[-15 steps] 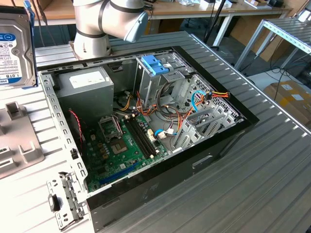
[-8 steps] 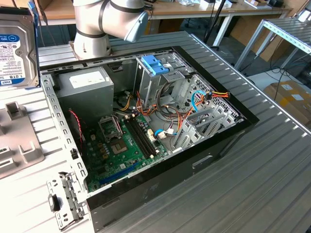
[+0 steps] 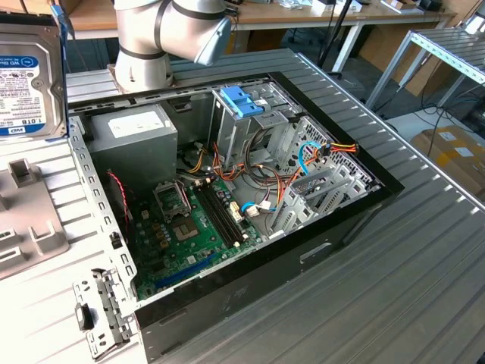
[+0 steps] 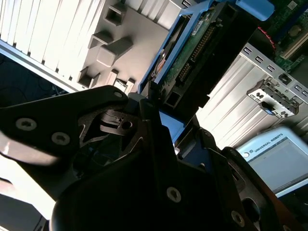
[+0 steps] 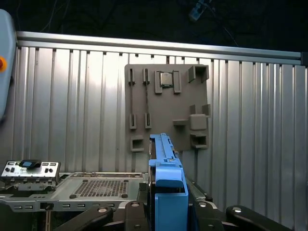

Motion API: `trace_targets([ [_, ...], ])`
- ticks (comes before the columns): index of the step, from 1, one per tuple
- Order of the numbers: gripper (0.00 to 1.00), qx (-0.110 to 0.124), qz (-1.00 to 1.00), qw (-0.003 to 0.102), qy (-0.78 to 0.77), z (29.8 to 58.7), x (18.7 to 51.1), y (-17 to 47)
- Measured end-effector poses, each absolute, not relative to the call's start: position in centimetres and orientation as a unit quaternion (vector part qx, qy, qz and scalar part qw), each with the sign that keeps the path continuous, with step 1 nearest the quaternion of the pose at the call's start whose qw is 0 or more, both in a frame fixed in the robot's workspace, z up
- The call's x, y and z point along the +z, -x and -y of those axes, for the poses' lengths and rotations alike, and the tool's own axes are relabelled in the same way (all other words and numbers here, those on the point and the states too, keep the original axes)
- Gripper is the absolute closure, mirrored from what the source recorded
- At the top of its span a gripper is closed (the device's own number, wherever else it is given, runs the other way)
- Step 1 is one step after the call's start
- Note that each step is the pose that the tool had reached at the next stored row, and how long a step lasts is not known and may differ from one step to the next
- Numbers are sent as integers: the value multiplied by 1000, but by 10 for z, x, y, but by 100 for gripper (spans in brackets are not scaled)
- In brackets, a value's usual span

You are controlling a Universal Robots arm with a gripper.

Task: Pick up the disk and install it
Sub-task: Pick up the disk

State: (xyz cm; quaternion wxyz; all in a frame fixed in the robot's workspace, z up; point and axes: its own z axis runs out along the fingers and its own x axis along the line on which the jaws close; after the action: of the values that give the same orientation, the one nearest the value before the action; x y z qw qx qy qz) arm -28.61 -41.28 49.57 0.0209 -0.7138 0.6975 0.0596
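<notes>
The disk (image 3: 26,76) hangs high at the exterior view's left, close to the camera, label side showing and a blue carrier edge along its side. In the second wrist view my gripper (image 4: 166,113) is shut on it: the dark fingers (image 4: 144,108) clamp one end of the disk (image 4: 202,53), whose light-blue frame and green circuit board stretch away from them. In the first wrist view the disk (image 5: 166,168) stands on edge, rising out of my gripper (image 5: 167,211). It is clear of the open computer case (image 3: 356,220), off beyond the case's side at the exterior view's left.
The case lies open with its motherboard (image 3: 189,227), power supply (image 3: 132,136), loose cables and a metal drive cage with a blue latch (image 3: 241,98). A grey fixture plate (image 5: 166,106) lies on the ribbed metal table (image 3: 424,288). The arm's base (image 3: 144,53) stands behind the case.
</notes>
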Motion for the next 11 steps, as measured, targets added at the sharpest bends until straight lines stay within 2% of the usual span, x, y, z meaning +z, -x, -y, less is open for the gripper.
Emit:
trace_targets([
  [11,63,60,-698,21,714,424,495,276],
])
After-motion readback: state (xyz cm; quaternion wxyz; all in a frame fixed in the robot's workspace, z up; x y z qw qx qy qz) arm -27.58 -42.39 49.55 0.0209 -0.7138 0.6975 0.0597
